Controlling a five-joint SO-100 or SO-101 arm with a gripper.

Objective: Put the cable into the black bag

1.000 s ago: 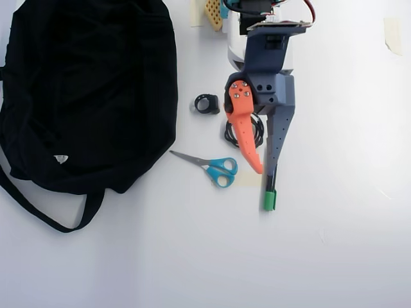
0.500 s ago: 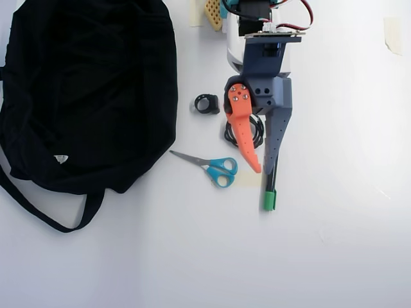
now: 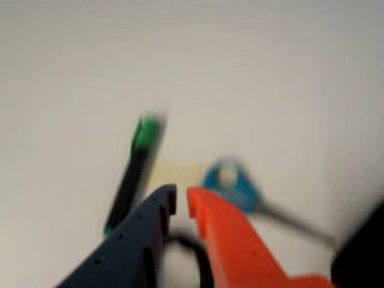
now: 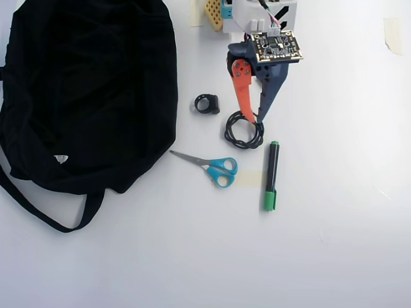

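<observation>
The cable (image 4: 243, 130) is a small black coil lying flat on the white table, right of the black bag (image 4: 83, 90). My gripper (image 4: 254, 120) comes down from the top edge, its orange and dark blue fingers pointing at the coil's upper right part. In the blurred wrist view the gripper (image 3: 181, 200) has a narrow gap between its tips. An arc of the cable (image 3: 187, 243) shows through the gap lower down, under the fingers. I cannot see the fingers pressing on it. The bag's dark edge (image 3: 363, 258) shows at the right.
Blue-handled scissors (image 4: 216, 168) lie below the coil and also show in the wrist view (image 3: 231, 183). A green-capped black marker (image 4: 271, 174) lies to their right, and shows in the wrist view (image 3: 133, 174). A small black watch sits left of the gripper. The bag's strap (image 4: 58, 215) loops out at the lower left.
</observation>
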